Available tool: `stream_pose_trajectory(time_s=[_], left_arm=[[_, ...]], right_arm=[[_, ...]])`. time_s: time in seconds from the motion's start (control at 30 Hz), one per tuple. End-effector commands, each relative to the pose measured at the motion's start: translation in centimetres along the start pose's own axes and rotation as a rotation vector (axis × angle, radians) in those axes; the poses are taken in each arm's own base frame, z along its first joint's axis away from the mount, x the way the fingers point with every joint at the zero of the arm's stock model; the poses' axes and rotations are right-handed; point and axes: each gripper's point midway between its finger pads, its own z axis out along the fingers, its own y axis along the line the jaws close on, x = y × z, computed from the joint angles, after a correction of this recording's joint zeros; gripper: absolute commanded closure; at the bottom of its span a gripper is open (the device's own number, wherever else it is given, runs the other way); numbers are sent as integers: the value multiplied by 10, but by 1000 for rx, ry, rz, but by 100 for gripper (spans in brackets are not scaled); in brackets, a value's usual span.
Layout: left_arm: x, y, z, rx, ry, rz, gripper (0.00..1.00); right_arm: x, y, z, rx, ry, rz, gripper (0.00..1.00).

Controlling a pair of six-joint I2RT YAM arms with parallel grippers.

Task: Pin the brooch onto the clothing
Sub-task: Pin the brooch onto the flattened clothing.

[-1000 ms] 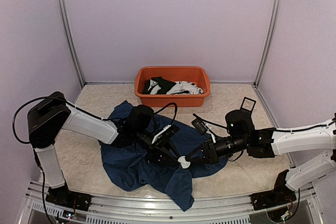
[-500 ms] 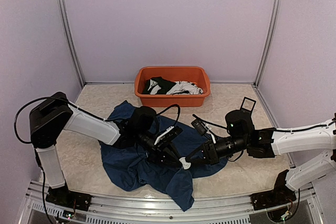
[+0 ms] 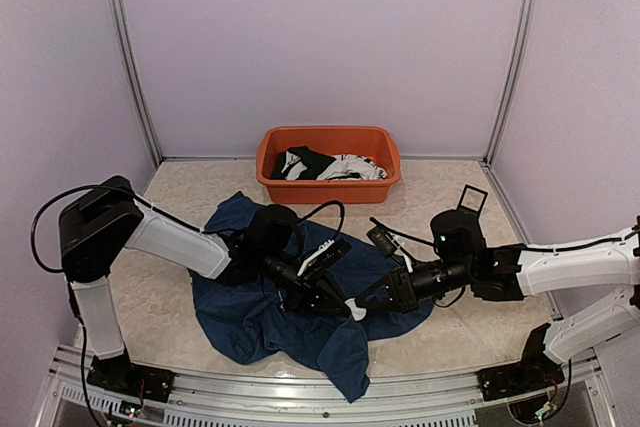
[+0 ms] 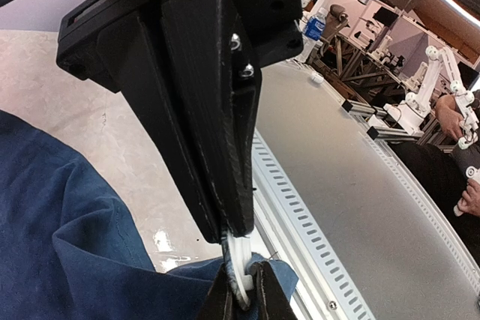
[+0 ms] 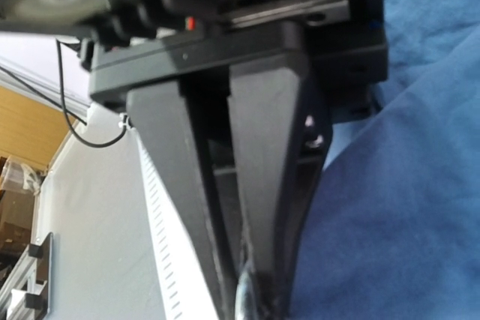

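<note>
- The brooch (image 3: 354, 308), a small white piece, sits in the lower centre of the top view. It is over the right part of the clothing (image 3: 250, 317), where the two arms meet tip to tip.
- The clothing is a dark blue T-shirt lying crumpled across the lower centre and left of the tabletop (image 3: 450, 207). One fold points toward the bottom edge.
- The left pincer (image 3: 335, 299) is nearly closed. In its wrist view the fingers pinch the upper part of the white ring.
- The right pincer (image 3: 368, 303) is fully closed, and its dark tips flank the lower part of the same ring.
- Step in hand, as I judge it: both pincers hold the brooch just above the cloth to work its clasp. I cannot tell whether the pin has entered the fabric.
- The next move calls for a layer of cloth under the pin and a firm hold on one side while the other closes the clasp.
- An orange tub (image 3: 330, 162) holding black and white garments (image 3: 325, 165) stands in the upper centre, close behind the clothing.
- Surface and room: a pale speckled tabletop, lilac walls (image 3: 320, 47) and a slotted metal rail (image 3: 300, 397) along the bottom edge.
</note>
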Motion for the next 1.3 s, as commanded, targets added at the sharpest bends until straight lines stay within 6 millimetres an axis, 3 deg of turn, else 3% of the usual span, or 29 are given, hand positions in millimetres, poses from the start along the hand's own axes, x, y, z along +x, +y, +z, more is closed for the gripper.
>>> stream_pose_trajectory(time_s=[0.0,0.77,0.87,1.07,1.27], left_arm=[[-3,17,4,-92,-48,19,91],[-17,43,-6,-248,-183,-84,92],[-17,47,-6,-256,-191,-109,99],[-19,47,-4,-213,-191,-171,100],[-19,48,-3,-201,-176,-229,100]], right_arm=[[-9,8,-3,-31,-48,-15,100],[-11,7,-13,-21,-129,-4,100],[-11,7,-15,-22,-142,-2,100],[-14,-2,-20,65,-154,-42,100],[-21,-14,-35,222,-166,-146,64]])
